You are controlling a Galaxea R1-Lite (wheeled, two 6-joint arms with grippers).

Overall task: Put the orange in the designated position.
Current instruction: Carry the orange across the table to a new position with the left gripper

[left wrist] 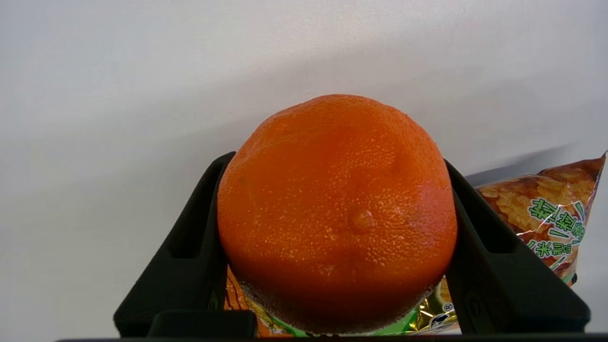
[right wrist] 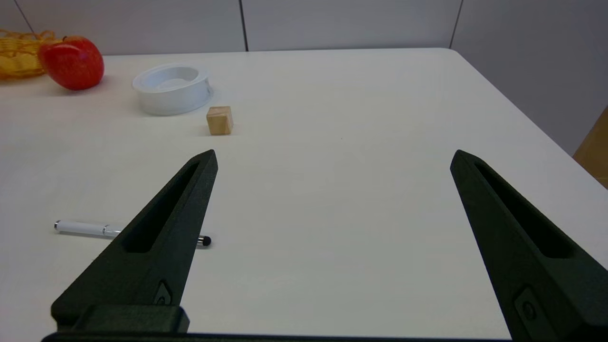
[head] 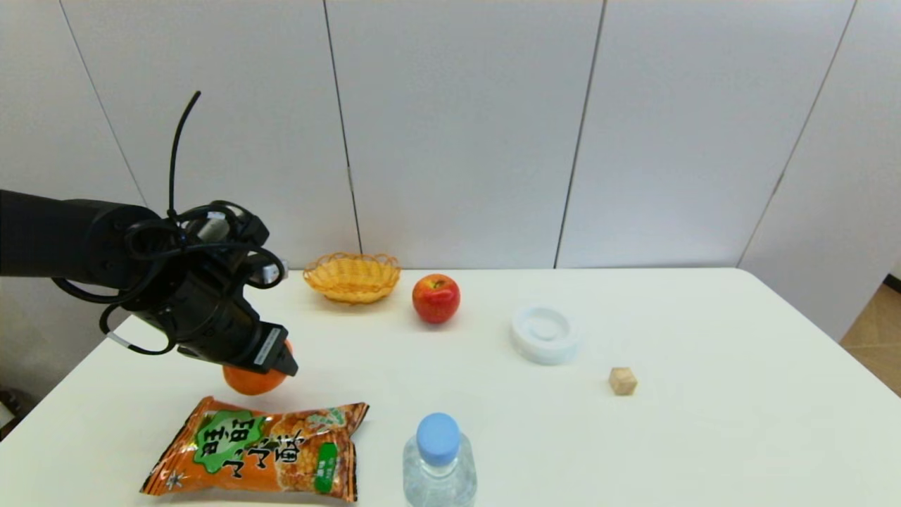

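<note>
Gripping orange (left wrist: 336, 213), L fingers (left wrist: 190, 247), white table (head: 704, 436), panelled wall (head: 464, 127).

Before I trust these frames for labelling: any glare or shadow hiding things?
Left wrist view: the orange is shaded underneath, and foil glare spots the snack bag. Head view: the left gripper covers the orange's top. Right wrist view: even light, soft shadows.

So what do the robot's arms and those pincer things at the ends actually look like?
Both are matte black. The left arm is a thick round tube with loose black cables looped around its wrist and one standing up. The left gripper and right gripper each have two long wedge-shaped fingers, tapering to points, with a slot sunk into each.
</note>
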